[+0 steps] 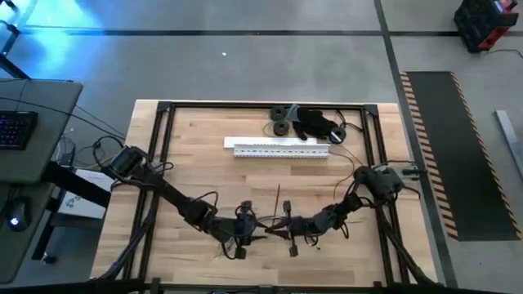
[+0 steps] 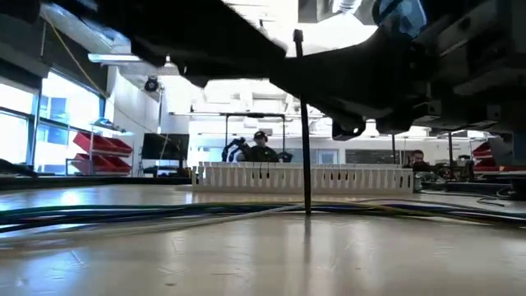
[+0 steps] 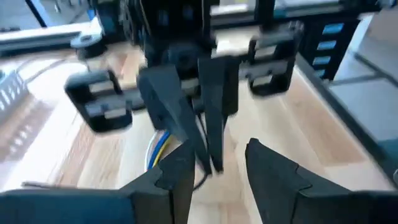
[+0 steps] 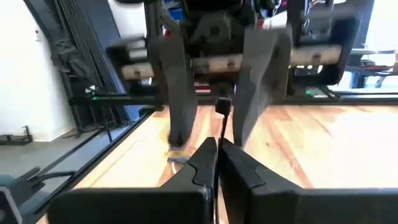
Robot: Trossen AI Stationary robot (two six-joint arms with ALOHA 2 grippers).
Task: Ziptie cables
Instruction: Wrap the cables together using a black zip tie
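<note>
Table (image 1: 196, 139) fills the lower middle of the high view, black frame around a wood top; both arms reach in from the sides and meet near the front centre. Left gripper (image 1: 242, 231) and right gripper (image 1: 288, 230) sit close together, facing each other. White slotted strip (image 1: 282, 148) lies toward the far side, black rolls and clutter (image 1: 306, 122) beyond it. High view only hints at the cables (image 2: 164, 211); low view shows them as a flat run of thin wires lying on the wood, spanning nearly the full width, passing under both grippers. Low view also shows the thin dark stick (image 2: 305, 123) standing upright, lower end touching the table at the cables, and people at benches in the room behind. Right wrist view: right gripper's fingers (image 4: 202, 163) pressed together, pinching the stick (image 4: 220, 134), with the left gripper opposite and spread. Left wrist view confirms it: left fingers (image 3: 277, 171) apart, nothing between them, right gripper's closed fingers just ahead, coloured wire strands (image 3: 158, 146) visible underneath.
</note>
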